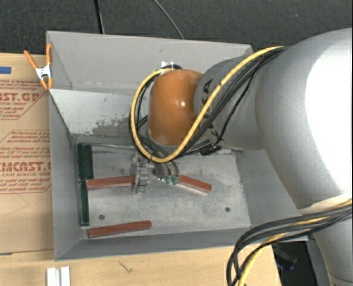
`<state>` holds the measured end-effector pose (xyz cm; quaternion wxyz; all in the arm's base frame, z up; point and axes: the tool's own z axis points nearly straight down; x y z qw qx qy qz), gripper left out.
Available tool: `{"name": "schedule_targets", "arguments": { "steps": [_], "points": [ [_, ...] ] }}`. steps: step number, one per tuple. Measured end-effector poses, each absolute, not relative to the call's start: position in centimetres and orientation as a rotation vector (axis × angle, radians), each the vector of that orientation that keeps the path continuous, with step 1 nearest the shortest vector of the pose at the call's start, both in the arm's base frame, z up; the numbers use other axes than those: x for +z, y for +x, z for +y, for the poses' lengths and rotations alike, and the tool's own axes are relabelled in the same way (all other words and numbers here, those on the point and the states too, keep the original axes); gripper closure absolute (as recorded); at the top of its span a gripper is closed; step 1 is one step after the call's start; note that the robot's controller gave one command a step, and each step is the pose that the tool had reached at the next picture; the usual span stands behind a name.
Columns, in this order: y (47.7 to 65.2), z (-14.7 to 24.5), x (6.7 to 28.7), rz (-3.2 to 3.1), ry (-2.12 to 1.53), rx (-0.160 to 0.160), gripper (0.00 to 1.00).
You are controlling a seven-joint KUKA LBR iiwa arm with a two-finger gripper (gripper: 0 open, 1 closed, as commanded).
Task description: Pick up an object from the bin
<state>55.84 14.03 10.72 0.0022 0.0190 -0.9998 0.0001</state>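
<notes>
**My gripper [141, 180] low over the near end of a red-brown stick [109, 183]**

I take the dark green strip [84, 161] standing along the left wall of the bin [224, 216] as my mark. The stick lies flat on the floor, its long axis running straight out from that strip. One end is just beside the strip and the other is right at my gripper, so the stick's length stretches from me toward the strip. I am at its tip, not its middle. Whether I am open or closed I cannot tell, because my orange wrist cover [171, 109] and cables hang over that spot. A second red-brown stick [194, 185] lies on my far side from the strip, tilted away. I judge any closing must go across the stick's width, and an end hold may let it droop.
</notes>
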Motion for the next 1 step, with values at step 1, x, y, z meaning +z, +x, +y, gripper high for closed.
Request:
{"name": "schedule_targets", "arguments": {
  "steps": [1],
  "points": [
    [55.89,14.06,12.37,-3.139,0.06,-0.001,1.0]
  ]
}}
